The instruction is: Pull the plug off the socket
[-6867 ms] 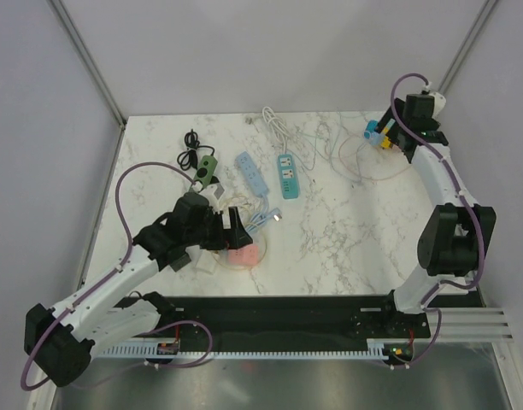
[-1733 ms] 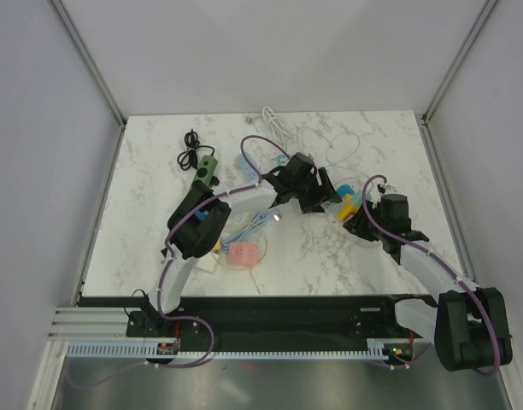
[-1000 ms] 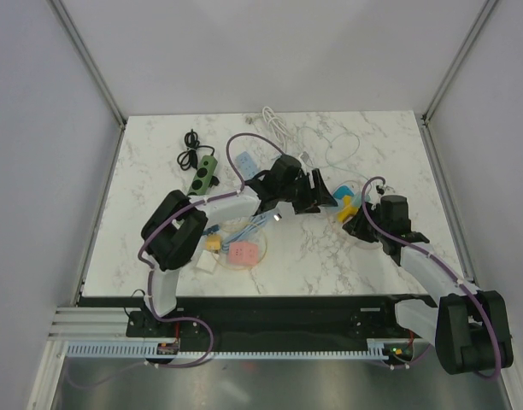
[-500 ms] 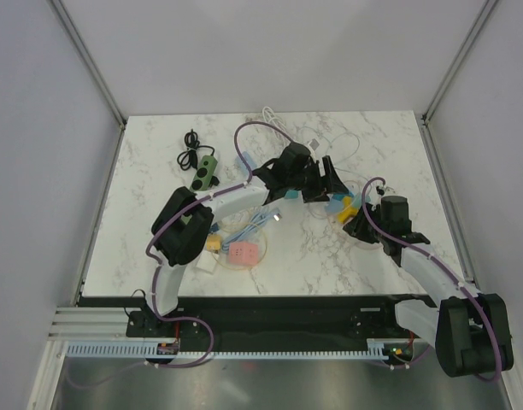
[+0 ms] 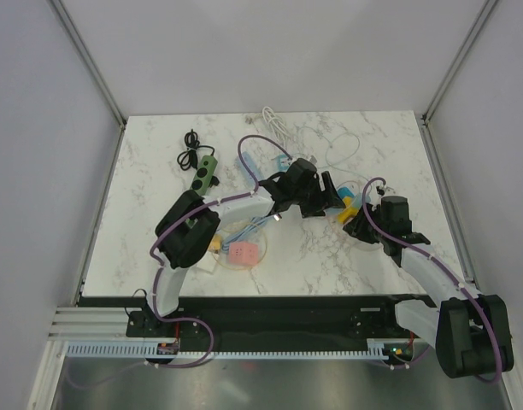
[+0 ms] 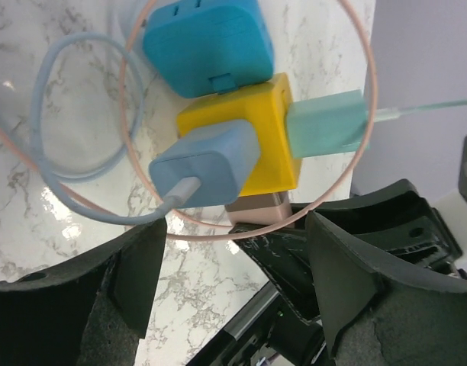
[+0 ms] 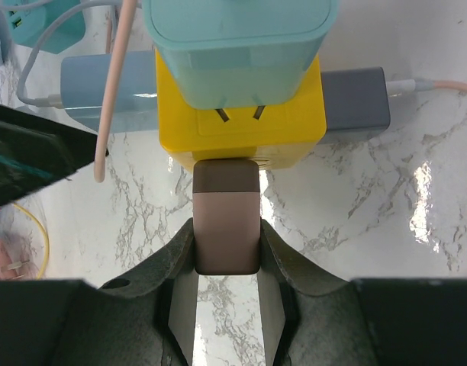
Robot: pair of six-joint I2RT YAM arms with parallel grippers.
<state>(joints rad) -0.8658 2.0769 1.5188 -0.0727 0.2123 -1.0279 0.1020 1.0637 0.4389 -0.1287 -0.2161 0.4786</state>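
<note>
**Student:** What is the top view showing?
**Tutor:** Over the white marble-patterned table [image 5: 150, 239], the left gripper [image 5: 327, 193] is settling back beside the yellow plastic cube socket [image 5: 347, 203]. Half a second ago it was a little closer to the far edge. The right gripper [image 5: 355, 220] is keeping its place on the socket's near side.

**Student:** And the left wrist view?
**Tutor:** The left jaws are standing apart and empty. The socket is lying just ahead of the fingers [image 6: 134, 274], untouched, and is carrying a pale-blue rounded plug [image 6: 207, 164] and a mint-green square plug [image 6: 325, 122].

**Student:** The right wrist view?
**Tutor:** The right gripper is clamping the taupe rectangular plug [image 7: 227, 217], which is still sitting fully in the socket.

**Student:** What is that implying?
**Tutor:** Probably the left gripper is returning to brace the cube so that pulling can begin. Nothing is unplugged yet.
</note>
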